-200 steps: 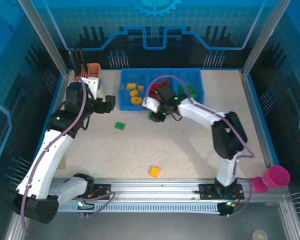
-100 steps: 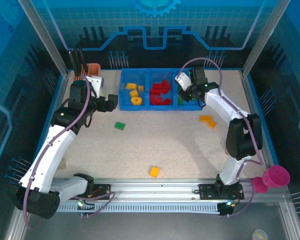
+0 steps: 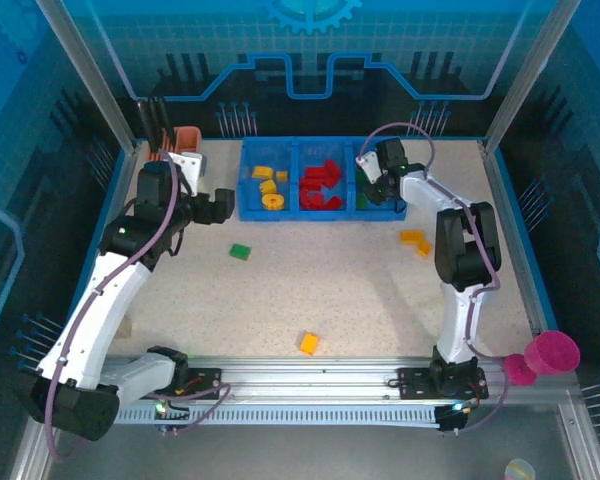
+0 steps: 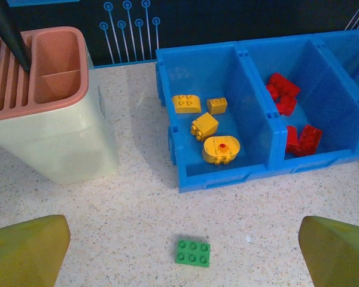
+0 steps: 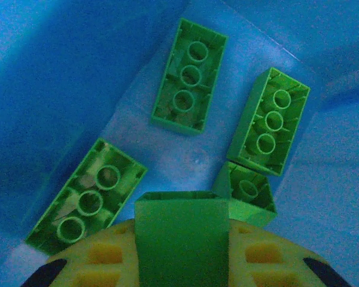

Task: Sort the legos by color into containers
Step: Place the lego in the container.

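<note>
Top external view puts the right tool (image 3: 373,186) over the right compartment (image 5: 60,72) of the blue tray (image 3: 270,213), far on the surface (image 3: 360,300). Its wrist view has it clamped on a green brick (image 5: 182,236) above four greens (image 5: 190,75) lying inside. The left tool (image 3: 218,206) hangs spread apart and empty, near a loose green brick (image 3: 240,251). Yellow pieces (image 4: 204,126) sit in the left compartment, reds (image 4: 281,92) in the middle. I judge sorting mostly done: the held green, the loose green and three orange bricks (image 3: 309,343) on the surface remain.
</note>
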Robot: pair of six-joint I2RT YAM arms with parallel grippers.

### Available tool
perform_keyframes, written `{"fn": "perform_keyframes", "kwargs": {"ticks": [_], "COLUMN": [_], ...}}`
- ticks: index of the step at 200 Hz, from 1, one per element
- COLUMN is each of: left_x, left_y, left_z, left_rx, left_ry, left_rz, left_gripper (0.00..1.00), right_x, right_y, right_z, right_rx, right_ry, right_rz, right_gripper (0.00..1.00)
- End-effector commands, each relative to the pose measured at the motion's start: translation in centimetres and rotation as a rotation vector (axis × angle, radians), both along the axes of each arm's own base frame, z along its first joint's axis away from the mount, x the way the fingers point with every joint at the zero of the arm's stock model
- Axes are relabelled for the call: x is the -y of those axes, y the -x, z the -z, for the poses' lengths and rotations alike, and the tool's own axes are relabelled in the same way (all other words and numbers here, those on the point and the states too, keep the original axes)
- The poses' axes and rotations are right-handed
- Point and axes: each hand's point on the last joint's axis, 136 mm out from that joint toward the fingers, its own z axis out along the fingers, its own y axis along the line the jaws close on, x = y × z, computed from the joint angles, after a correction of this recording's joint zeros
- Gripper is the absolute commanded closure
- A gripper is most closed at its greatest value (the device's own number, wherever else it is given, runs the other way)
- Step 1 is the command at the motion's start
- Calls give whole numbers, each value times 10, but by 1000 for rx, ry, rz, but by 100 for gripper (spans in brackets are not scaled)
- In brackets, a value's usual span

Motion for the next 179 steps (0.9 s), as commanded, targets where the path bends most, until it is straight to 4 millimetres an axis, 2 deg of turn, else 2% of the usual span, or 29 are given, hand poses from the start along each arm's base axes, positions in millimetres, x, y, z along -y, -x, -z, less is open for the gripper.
{"fn": "perform_keyframes", "kwargs": {"ticks": [1,25,48,94,139,156,179], "left_x": [-3,-1,-2,1,5,6,7], "left_y": [-1,-2,-2,-6,-10,-10,-11], "left_z": [-7,-7,-8,-7,-6,-4,-3], "left_rx": [19,9,11,5,2,3,10], "left_ry": [34,43,36,47,64,64,62], "left_rz": [-21,-16,-19,-13,2,4,17], "left_gripper": [1,1,1,1,1,1,1], "right_x": [7,10,12,10,7,-7,-49], "right_y": [-17,-19,-19,-15,-2,8,31], "right_z": [-2,7,0,-36,-82,-99,-109], "right_rx": [28,14,34,94,161,187,203], "right_ry": [6,23,19,-11,-57,-95,-98], "right_rz": [29,36,43,44,42,-6,-173], "right_gripper": [75,70,63,49,49,48,48]}}
